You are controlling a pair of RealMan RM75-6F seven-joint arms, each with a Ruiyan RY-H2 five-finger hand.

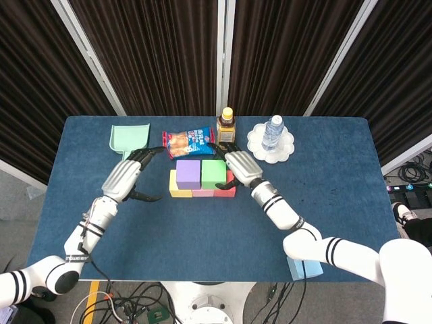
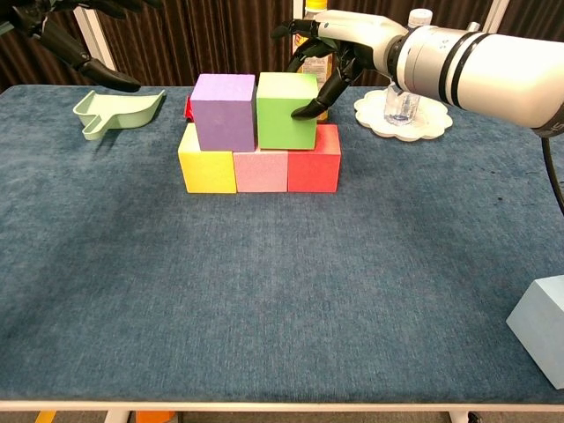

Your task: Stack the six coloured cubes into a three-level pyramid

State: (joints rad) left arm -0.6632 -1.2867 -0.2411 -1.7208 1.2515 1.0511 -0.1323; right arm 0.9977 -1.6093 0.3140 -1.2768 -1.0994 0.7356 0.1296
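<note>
Your right hand (image 2: pixel 339 44) hovers at the upper right edge of the green cube (image 2: pixel 286 110), fingers spread and curled loosely, one dark fingertip on the cube's front face; it appears to grip the cube between thumb and fingers. Judging from this, the step is settling the second level: the green cube sits beside the purple cube (image 2: pixel 224 111), a thin gap between them, both on a base row of yellow cube (image 2: pixel 206 169), pink cube (image 2: pixel 260 171) and red cube (image 2: pixel 314 169). To do it well, nudge the green cube left until it meets the purple one and spans the pink and red seam, then lift your fingers straight away so nothing drags. The sixth cube, pale blue (image 2: pixel 539 326), lies well away from the stack at the table's (image 2: pixel 282 291) near right edge, cut off by the frame in the chest view and partly hidden under your right forearm in the head view. Your left hand (image 1: pixel 128 174) hangs left of the stack, fingers apart and holding nothing; the chest view crops it to fingertips. A red sliver behind the purple cube is probably the snack bag (image 1: pixel 186 142), though I cannot tell.
</note>
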